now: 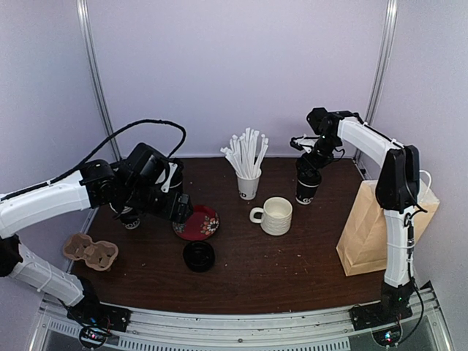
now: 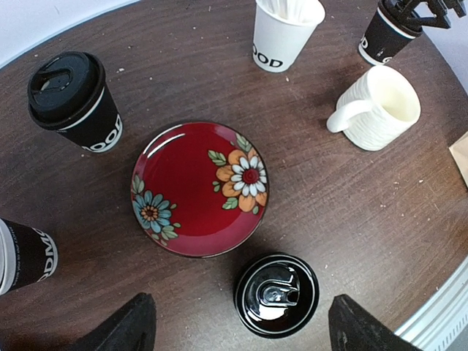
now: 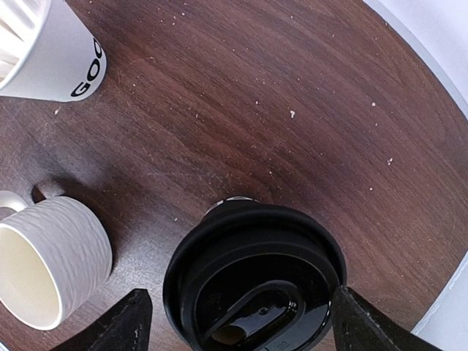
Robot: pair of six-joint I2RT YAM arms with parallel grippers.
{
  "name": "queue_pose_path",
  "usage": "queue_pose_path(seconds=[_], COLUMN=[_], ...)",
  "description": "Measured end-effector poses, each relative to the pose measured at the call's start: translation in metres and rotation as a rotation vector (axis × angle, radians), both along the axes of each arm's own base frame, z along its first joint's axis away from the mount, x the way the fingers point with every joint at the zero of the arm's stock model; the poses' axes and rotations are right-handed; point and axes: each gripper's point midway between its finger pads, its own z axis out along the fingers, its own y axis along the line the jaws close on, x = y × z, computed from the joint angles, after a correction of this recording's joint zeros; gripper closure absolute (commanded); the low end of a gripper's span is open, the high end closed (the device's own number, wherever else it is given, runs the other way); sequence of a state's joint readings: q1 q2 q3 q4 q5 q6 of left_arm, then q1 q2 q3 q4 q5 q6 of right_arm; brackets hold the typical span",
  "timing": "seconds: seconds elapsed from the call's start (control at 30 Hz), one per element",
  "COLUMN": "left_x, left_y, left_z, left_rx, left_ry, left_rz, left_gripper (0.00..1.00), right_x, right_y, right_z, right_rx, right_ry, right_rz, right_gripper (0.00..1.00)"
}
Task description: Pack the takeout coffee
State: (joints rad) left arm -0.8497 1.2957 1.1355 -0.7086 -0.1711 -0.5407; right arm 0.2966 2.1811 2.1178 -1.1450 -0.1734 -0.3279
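Note:
A takeout coffee (image 1: 308, 187) with a black lid stands at the back right, and my right gripper (image 1: 313, 162) sits just over it. In the right wrist view its lid (image 3: 256, 274) lies between the open fingers (image 3: 130, 323). The right one sits at the lid's rim and the left one stands apart from it. A second lidded coffee (image 2: 73, 102) and a third (image 2: 22, 252) stand on the left. My left gripper (image 2: 241, 322) hangs open above a loose black lid (image 2: 276, 294) and holds nothing.
A red flowered plate (image 2: 199, 189) lies mid-table. A cream ribbed mug (image 1: 272, 216) stands to the right of the plate, and a white cup of straws (image 1: 248, 183) behind and to the right of the plate. A brown paper bag (image 1: 380, 227) stands at the right edge, and a cardboard cup carrier (image 1: 90, 251) lies front left.

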Motion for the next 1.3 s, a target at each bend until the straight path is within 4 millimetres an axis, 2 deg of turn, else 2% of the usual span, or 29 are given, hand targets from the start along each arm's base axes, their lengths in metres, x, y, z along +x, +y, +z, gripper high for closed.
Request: queue_pose_path(seconds=[0.17,0.3,0.43,0.53,0.57,0.67,0.73,0.77,0.9,1.03,1.17,1.3], left_x=[-0.001,-0.002,-0.001,0.0,0.0,0.0,-0.001,-0.001,-0.004,-0.005,-0.006,-0.008], left_y=[-0.002,-0.004,-0.009,-0.015,-0.017,-0.024,-0.028,-0.031,-0.039,-0.044,-0.048,-0.051], left_z=[-0.004,-0.006,-0.007,-0.006,-0.006,-0.007,-0.007,-0.007,-0.004,-0.002,-0.008,-0.012], left_rx=[0.0,0.004,0.013,0.018,0.02,0.019,0.017,0.014,-0.005,-0.017,-0.018,-0.021], left_ry=[0.014,0.022,0.025,0.026,0.026,0.035,0.043,0.045,0.056,0.062,0.085,0.102], left_rz=[-0.009,-0.018,-0.049,-0.08,-0.093,-0.132,-0.153,-0.164,-0.205,-0.228,-0.244,-0.256], left_gripper=[0.15,0.15,0.18,0.2,0.2,0.21,0.21,0.21,0.21,0.21,0.21,0.23], right_x=[-0.005,-0.013,-0.037,-0.063,-0.076,-0.118,-0.143,-0.157,-0.187,-0.198,-0.203,-0.202], right_y=[0.0,0.003,0.005,0.001,-0.003,-0.023,-0.042,-0.056,-0.108,-0.146,-0.188,-0.218], right_z=[0.003,0.026,0.079,0.14,0.165,0.221,0.235,0.237,0.225,0.206,0.199,0.194], right_rx=[0.006,0.042,0.11,0.156,0.169,0.182,0.165,0.142,0.042,-0.052,-0.109,-0.134], right_ry=[0.002,-0.017,-0.073,-0.183,-0.237,-0.387,-0.446,-0.463,-0.467,-0.413,-0.369,-0.323], right_rz=[0.002,0.009,0.028,0.045,0.051,0.053,0.042,0.027,-0.046,-0.11,-0.22,-0.302], right_gripper=[0.12,0.13,0.13,0.13,0.14,0.16,0.17,0.17,0.15,0.15,0.17,0.23])
